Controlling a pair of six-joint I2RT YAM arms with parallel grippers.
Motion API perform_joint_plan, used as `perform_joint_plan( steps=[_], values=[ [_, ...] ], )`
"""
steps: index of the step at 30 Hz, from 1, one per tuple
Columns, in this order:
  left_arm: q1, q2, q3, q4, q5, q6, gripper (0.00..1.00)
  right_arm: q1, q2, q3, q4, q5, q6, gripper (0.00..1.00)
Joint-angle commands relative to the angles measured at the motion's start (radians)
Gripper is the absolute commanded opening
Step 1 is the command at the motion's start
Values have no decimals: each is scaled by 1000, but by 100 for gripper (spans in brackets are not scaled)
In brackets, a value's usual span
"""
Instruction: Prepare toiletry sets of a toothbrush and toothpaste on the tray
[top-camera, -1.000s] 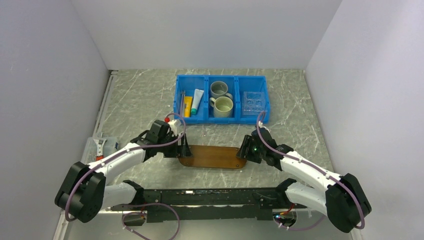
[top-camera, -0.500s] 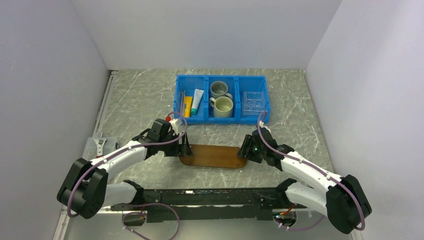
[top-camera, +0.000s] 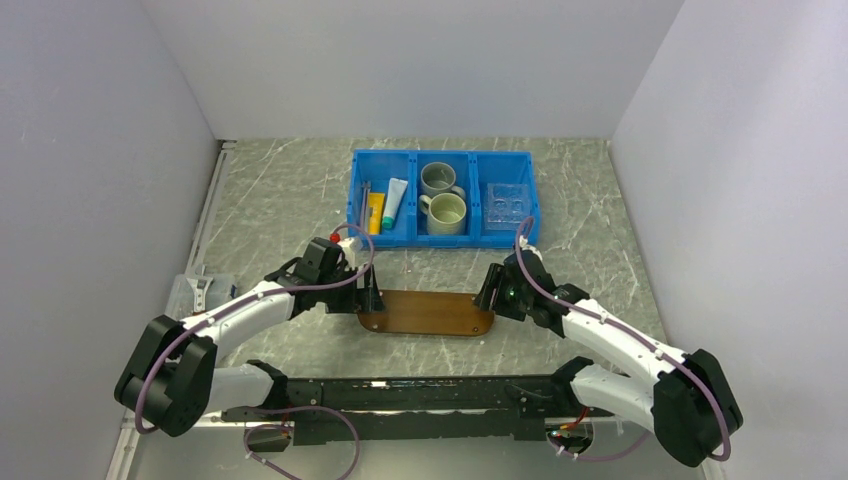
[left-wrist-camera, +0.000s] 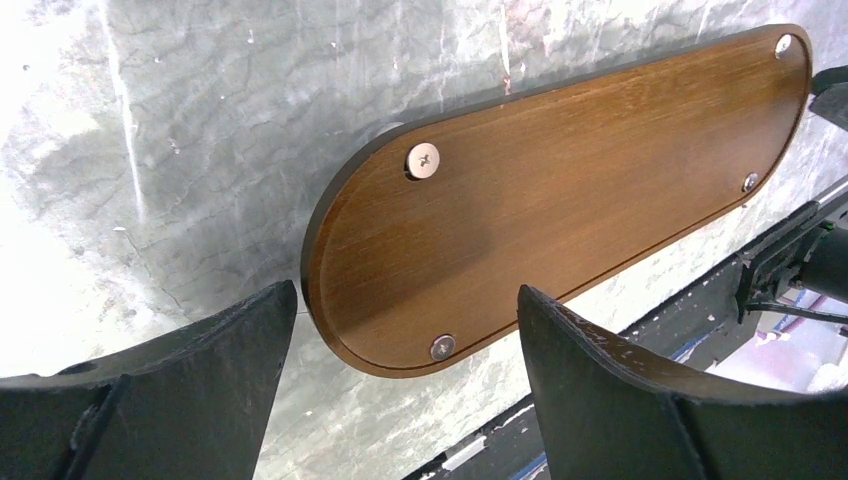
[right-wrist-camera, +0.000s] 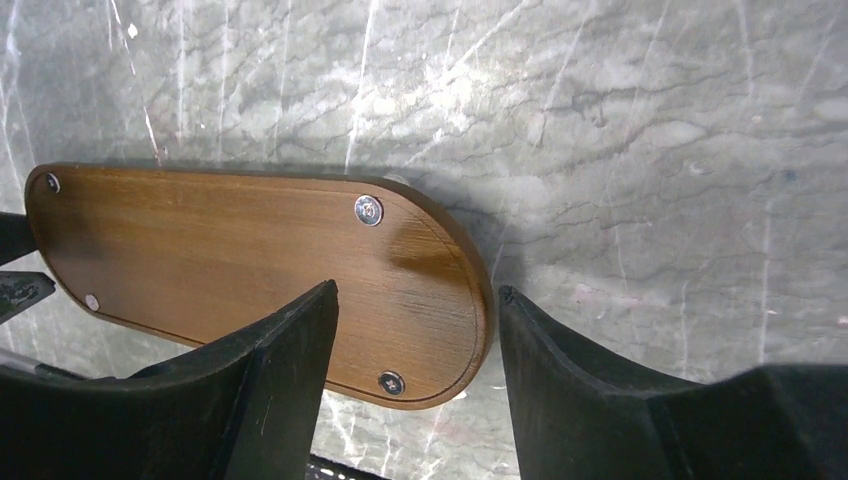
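brown tray (top-camera: 428, 312) flat mid-frame, ends inside left pincer (left-wrist-camera: 405, 295) and right pincer (right-wrist-camera: 418, 292), both apart, clamping nothing. back off level, no nudging; then toothbrush (top-camera: 365, 205) from bin (top-camera: 470, 240), upper centre.

Tray (top-camera: 428, 313): dark brown, wood grain running lengthwise, silver screw heads (left-wrist-camera: 422, 160) near its ends. Table (top-camera: 280, 190): grey marble pattern with white veining. Bin (top-camera: 445, 240): bright blue. Inside it, yellow tube (top-camera: 375, 212); white tube (top-camera: 396, 202) with teal end; rear mug (top-camera: 438, 179) grey; front mug (top-camera: 446, 212) grey outside, paler within. Left gripper (left-wrist-camera: 405, 300) and right gripper (right-wrist-camera: 418, 295): matt black. Left arm (top-camera: 245, 310) and right arm (top-camera: 610, 335): white links, black joints, purple cables (top-camera: 517, 245)
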Motion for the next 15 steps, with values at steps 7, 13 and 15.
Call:
perform_joint_plan(
  steps=[7, 13, 15],
  values=[
    [-5, -96, 49, -80, -78, 22, 90, -6, -22, 165, -111, 130, -103, 65],
    [-6, -238, 133, -215, -135, 65, 92, -7, -48, 264, -140, 197, -196, 85],
    [-5, -283, 175, -269, -161, 78, 93, -8, -51, 301, -153, 222, -203, 91]
  ],
)
